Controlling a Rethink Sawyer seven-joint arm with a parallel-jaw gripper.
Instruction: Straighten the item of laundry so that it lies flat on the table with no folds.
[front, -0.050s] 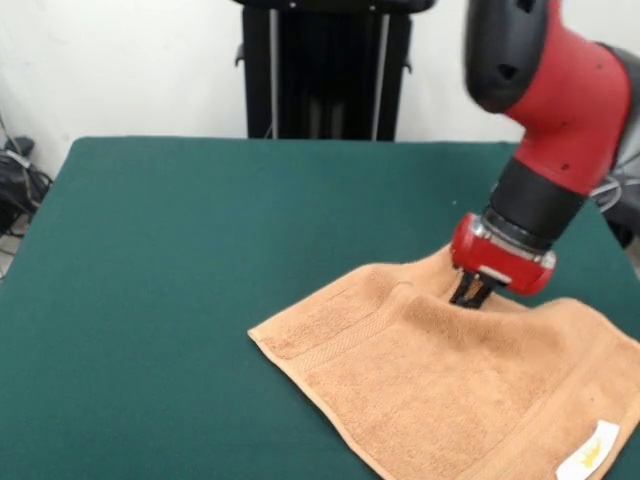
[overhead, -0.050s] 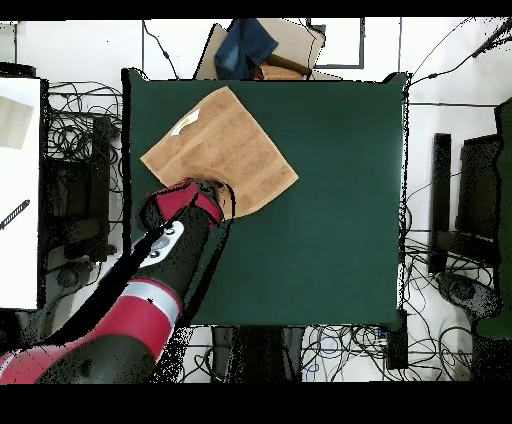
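Observation:
The item of laundry (front, -0.050s: 450, 380), an orange-tan terry towel with a small white label (front, -0.050s: 590, 455), lies on the green table (front, -0.050s: 200, 250) at the right of the front view. Its far edge is bunched into a raised ridge, and a crease runs across the cloth. My gripper (front, -0.050s: 472, 290) comes down on that far edge with its dark fingers pinched together on the ridge. Seen from overhead, the towel (overhead, -0.050s: 220, 150) lies as a slanted rectangle near a table corner. The red arm (overhead, -0.050s: 185, 215) covers its near edge and hides the fingers.
The towel's label end reaches close to the table's edge (overhead, -0.050s: 128, 130). A cardboard box with blue cloth (overhead, -0.050s: 262, 45) sits off the table beyond the towel. Cables (overhead, -0.050s: 75, 130) lie on the floor around the table. A white surface (overhead, -0.050s: 20, 180) stands beside it.

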